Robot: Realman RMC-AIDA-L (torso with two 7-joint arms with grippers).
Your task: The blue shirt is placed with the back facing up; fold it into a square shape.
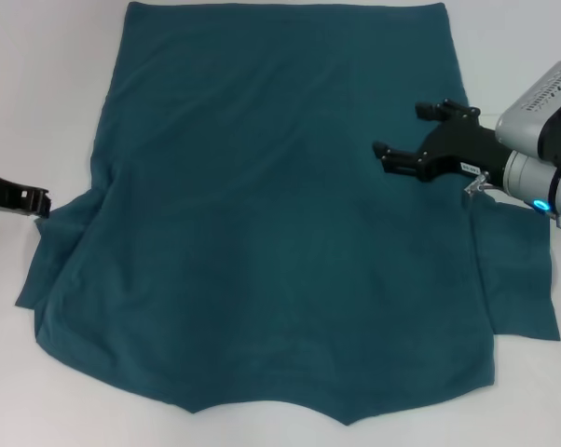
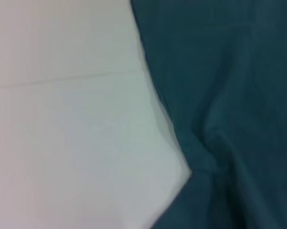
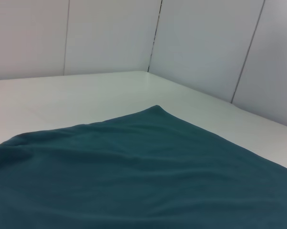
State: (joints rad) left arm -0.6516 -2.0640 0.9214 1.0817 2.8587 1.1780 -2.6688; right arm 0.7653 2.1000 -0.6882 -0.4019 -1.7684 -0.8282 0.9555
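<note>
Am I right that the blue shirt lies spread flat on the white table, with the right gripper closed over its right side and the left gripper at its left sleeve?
Not quite: the right gripper is open, its fingers spread above the blue shirt, as the head view shows. The left gripper is at the left sleeve on the white table.

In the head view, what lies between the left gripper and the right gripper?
Only the blue shirt, spread flat on the white table, fills that stretch in the head view. The left gripper is at its left edge, and the open right gripper hangs over its right side.
</note>
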